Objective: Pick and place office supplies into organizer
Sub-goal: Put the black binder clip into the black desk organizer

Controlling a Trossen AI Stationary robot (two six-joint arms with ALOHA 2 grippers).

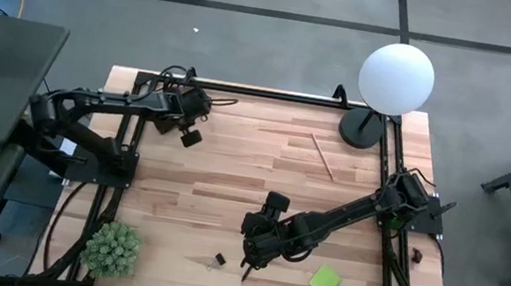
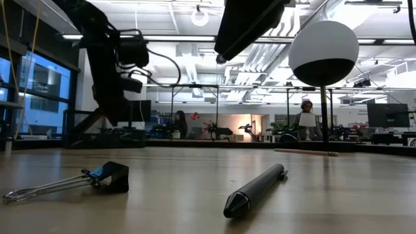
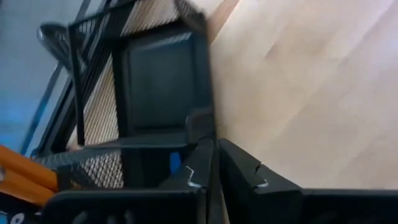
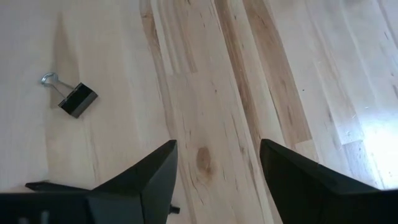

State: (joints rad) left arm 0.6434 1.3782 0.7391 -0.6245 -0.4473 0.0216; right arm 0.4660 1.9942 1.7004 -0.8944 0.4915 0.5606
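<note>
Left gripper is shut above the table, the organizer in its view; right gripper hangs wide above the pen, poised to grab

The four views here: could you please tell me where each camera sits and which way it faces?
High: above the table, looking straight down; left arm and right arm show.
Low: at table-top height, looking level past the binder clip and pen; arms hang from above.
Left wrist: on the left arm, facing the mesh organizer; shut fingers show.
Right wrist: on the right arm, facing the tabletop; open fingers show.
Shared: high, low and right wrist all see the clip.
</note>
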